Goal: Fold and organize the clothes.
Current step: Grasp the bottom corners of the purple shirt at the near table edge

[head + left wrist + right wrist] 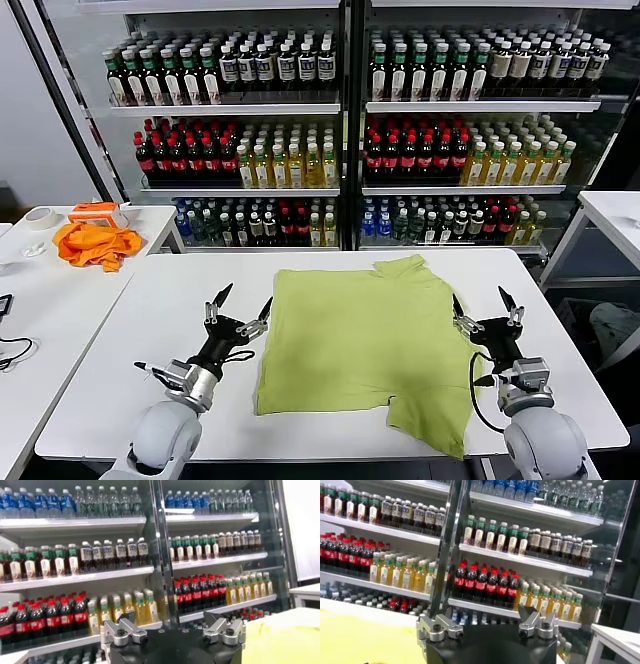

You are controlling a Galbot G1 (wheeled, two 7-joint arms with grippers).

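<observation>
T-shirt [360,345] flat, no legible writing; left claw [241,305], right claw [483,302] agape.

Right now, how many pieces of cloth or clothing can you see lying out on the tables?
2. A yellow-green T-shirt lies spread on the white table in front of the robot; a crumpled orange cloth sits on the side table to its left. More may be hidden.

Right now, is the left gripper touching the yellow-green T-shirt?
No, in the head view the left gripper stands open above bare table, just beside the left edge of the yellow-green T-shirt, with a gap between them.
</observation>
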